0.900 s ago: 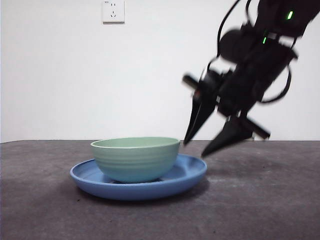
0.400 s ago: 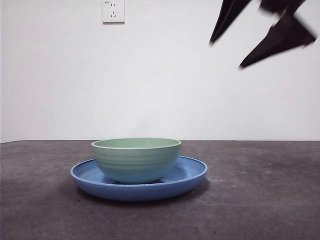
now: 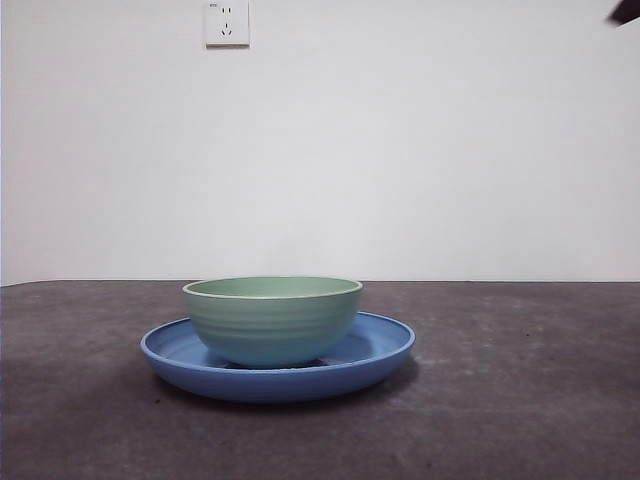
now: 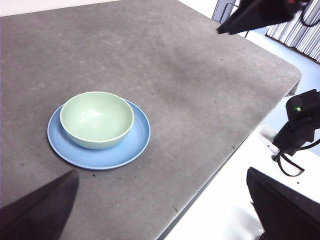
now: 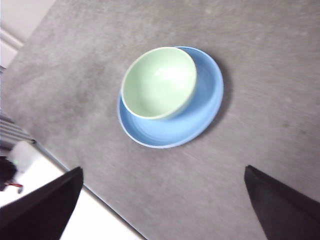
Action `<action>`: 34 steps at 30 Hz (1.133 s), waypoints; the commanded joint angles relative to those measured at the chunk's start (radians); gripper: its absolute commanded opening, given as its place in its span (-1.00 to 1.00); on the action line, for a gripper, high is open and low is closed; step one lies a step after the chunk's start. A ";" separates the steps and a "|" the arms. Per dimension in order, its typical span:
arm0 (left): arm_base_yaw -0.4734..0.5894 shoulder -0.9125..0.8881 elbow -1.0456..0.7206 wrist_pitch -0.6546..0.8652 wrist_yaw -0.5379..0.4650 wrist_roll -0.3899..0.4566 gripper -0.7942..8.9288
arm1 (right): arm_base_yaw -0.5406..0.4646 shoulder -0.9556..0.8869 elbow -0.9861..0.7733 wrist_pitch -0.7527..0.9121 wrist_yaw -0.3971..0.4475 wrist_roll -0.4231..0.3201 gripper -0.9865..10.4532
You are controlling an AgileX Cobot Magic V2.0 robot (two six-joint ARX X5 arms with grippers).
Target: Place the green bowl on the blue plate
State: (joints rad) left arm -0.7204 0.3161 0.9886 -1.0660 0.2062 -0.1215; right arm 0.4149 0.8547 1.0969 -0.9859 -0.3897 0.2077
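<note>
The green bowl [image 3: 272, 318] stands upright inside the blue plate [image 3: 385, 350] on the dark grey table, set a little off the plate's centre. Nothing touches it. The left wrist view shows the bowl [image 4: 96, 119] and plate [image 4: 136, 144] from above and far off. So does the right wrist view, with bowl [image 5: 159, 82] and plate [image 5: 202, 107]. My left gripper [image 4: 161, 172] is open, empty and high above the table. My right gripper [image 5: 163, 170] is open and empty, high over the table. It shows as a black tip [image 3: 625, 10] in the front view and in the left wrist view [image 4: 255, 15].
A white wall socket [image 3: 226, 22] is on the wall behind. The table's edge [image 4: 235, 150] runs past the plate, with a white surface beyond and a black arm base [image 4: 300, 125] with a green light.
The open gripper beside the plate has risen up and to the right, leaving the front view except for a tip at the top corner. Bowl and plate have not moved.
</note>
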 commanded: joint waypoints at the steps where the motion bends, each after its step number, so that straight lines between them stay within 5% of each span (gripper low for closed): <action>1: -0.006 0.003 0.009 0.012 -0.004 0.004 0.44 | 0.015 -0.057 0.003 -0.019 0.037 -0.029 0.19; 21: -0.006 0.003 0.009 0.013 -0.004 0.005 0.42 | 0.015 -0.263 -0.032 -0.112 0.040 -0.033 0.21; 24: -0.006 0.003 0.009 0.012 -0.004 0.005 0.03 | 0.015 -0.263 -0.032 -0.112 0.039 -0.033 0.00; 26: -0.006 0.003 0.009 0.012 -0.004 0.014 -0.81 | 0.015 -0.263 -0.032 -0.111 0.040 -0.035 -0.76; 34: -0.006 0.003 0.009 0.016 -0.004 0.008 -0.81 | 0.015 -0.263 -0.031 -0.106 0.040 -0.040 -0.78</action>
State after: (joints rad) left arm -0.7204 0.3161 0.9886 -1.0649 0.2062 -0.1207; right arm 0.4244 0.5858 1.0592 -1.1019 -0.3500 0.1795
